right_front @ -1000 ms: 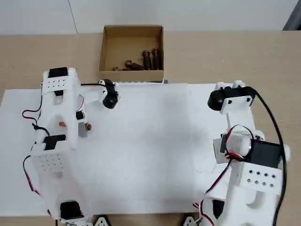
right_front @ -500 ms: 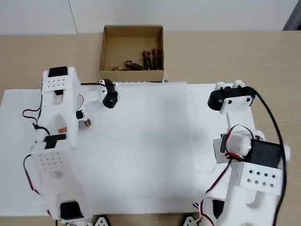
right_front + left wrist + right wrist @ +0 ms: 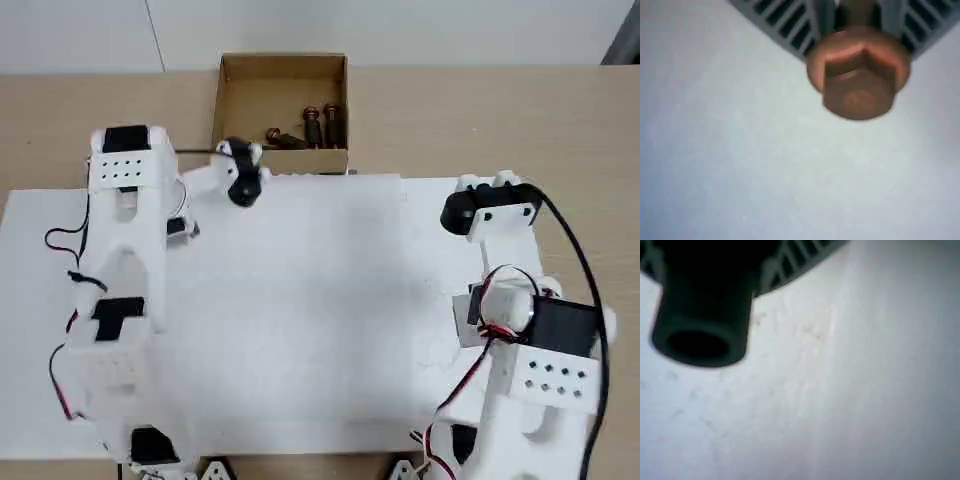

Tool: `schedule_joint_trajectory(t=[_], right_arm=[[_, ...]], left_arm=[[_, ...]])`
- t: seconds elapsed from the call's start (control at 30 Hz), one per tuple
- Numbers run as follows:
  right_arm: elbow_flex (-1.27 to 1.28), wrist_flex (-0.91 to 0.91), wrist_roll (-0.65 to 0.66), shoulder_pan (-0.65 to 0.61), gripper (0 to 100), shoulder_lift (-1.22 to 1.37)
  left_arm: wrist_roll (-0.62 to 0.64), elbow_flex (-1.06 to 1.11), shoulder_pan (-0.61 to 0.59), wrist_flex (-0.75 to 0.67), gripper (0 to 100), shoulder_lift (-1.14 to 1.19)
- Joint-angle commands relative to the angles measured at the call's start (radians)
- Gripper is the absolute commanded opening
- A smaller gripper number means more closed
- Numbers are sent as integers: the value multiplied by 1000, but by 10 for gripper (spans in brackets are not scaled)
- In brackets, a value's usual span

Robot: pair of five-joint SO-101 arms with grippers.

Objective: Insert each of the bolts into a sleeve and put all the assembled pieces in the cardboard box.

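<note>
Copper hex-head bolt [image 3: 858, 75] is being gripped between the ribbed grey jaws of the left gripper [image 3: 858, 14], which is clenched on the shank. The head is jutting clear of the jaw tips over the white foam sheet [image 3: 320, 300]. How much shank is being left free cannot be told.

Black sleeve [image 3: 702, 315] is being held in the right gripper [image 3: 715, 262], clamped at its upper part, with the open bore being presented toward the sheet.

The two arms are being kept well apart at opposite sides of the sheet.

Several assembled pieces [image 3: 318, 124] are lying in the cardboard box [image 3: 215, 110] at the far edge.

Step in hand, as judged: the insertion of one bolt into one sleeve, both parts being carried but not yet mated. The next move is judged to call for the grippers being brought together, the shank being lined up with the bore, then the pair being carried to the box.
</note>
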Motion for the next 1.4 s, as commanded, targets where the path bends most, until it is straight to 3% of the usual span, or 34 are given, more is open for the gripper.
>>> schedule_joint_trajectory(t=[0.0, 0.1, 0.3, 0.47, 0.67, 0.83, 0.97, 1.2, 1.37], right_arm=[[-52, -2, -8, -5, 4, -18], [-103, -2, -11, -4, 4, -18], [-209, -1, -6, 1, 4, -39], [-252, -8, -6, -4, 4, -173], [-181, -12, -14, -2, 4, -325], [-66, -97, -21, 1, 3, -433], [34, -200, -133, -4, 3, -498], [176, -348, -270, -5, 3, -536], [276, -456, -387, -124, 3, -538]], left_arm=[[92, -21, 34, 26, 5, -175], [199, -21, 64, 26, 5, -259], [534, -24, 117, 28, 6, -463], [624, 8, 164, 28, 6, -721], [643, 222, 244, 12, 5, -1000], [858, 447, 244, -132, 5, -1231], [1000, 641, 244, -276, 5, -1396], [1091, 978, 244, -479, 5, -1659], [1183, 1191, 244, -620, 5, -1814]])
